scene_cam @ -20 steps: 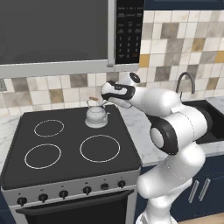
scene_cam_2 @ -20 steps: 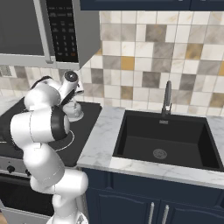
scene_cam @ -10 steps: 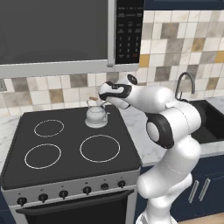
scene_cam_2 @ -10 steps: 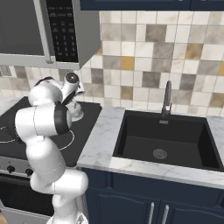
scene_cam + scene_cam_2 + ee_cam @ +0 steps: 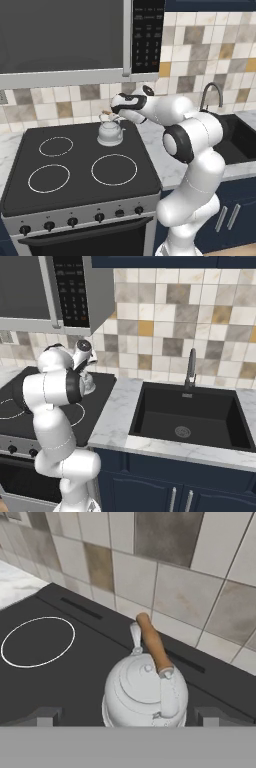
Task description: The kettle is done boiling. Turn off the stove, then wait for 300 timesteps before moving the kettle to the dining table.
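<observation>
Three white ring burners are showing on the stove [image 5: 75, 165], which is filling the lower left of the left base view. The kettle [image 5: 110, 131] is sitting on the back right burner, a little left of the centre of that frame, close to the tiled wall [image 5: 60, 100]. Its brown handle [image 5: 153, 644] is arching over the lid and, in the hand view, is running from the upper centre down toward the right. In that view the kettle [image 5: 145, 693] is standing in the lower centre of the frame, between the two finger tips [image 5: 44, 716] that are rising at the bottom left and bottom right.

The gripper [image 5: 113, 111] is hanging just above the kettle in the left base view, at the end of the white arm that is reaching in from the right side. Its jaws are standing wide apart and are holding nothing; whether a finger is touching the handle, I cannot tell.

In the right base view the gripper [image 5: 86, 367] is at the centre left, and the kettle [image 5: 88, 384] is mostly hidden behind the arm. The black sink [image 5: 187, 416] with its faucet [image 5: 190, 367] is lying to the right, set in the marble counter [image 5: 116, 421].
</observation>
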Tool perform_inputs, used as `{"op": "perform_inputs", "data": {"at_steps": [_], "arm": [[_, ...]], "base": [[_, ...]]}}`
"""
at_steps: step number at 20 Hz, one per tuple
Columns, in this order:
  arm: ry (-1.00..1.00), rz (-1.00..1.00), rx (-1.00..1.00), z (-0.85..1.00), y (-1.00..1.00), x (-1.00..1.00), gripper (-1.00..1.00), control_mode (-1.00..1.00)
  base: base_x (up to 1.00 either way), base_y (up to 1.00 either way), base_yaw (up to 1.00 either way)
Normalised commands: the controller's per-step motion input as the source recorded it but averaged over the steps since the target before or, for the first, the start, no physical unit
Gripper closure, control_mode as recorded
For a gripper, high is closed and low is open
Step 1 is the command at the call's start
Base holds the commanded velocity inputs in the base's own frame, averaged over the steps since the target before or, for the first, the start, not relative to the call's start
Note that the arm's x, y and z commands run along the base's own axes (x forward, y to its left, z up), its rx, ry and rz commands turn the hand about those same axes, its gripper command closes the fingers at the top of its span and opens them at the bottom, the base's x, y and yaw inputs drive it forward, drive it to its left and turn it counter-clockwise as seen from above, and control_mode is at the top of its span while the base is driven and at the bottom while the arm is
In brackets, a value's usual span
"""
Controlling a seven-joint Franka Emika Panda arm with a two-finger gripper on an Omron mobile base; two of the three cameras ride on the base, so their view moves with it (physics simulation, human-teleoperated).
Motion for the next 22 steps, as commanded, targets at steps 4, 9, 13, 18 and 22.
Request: {"op": "perform_inputs", "data": {"at_steps": [4, 9, 13, 18, 22], "arm": [[0.0, 0.0, 0.0, -0.1, 0.07, 0.23, -1.0, -1.0], [0.0, 0.0, 0.0, -0.12, 0.07, 0.21, -1.0, -1.0], [0.0, 0.0, 0.0, -0.1, 0.05, 0.23, -1.0, -1.0], [0.0, 0.0, 0.0, -0.09, 0.03, 0.25, -1.0, -1.0], [0.0, 0.0, 0.0, -0.13, 0.02, 0.21, -1.0, -1.0]], "base": [[0.0, 0.0, 0.0], [0.0, 0.0, 0.0], [0.0, 0.0, 0.0], [0.0, 0.0, 0.0], [0.0, 0.0, 0.0]]}}
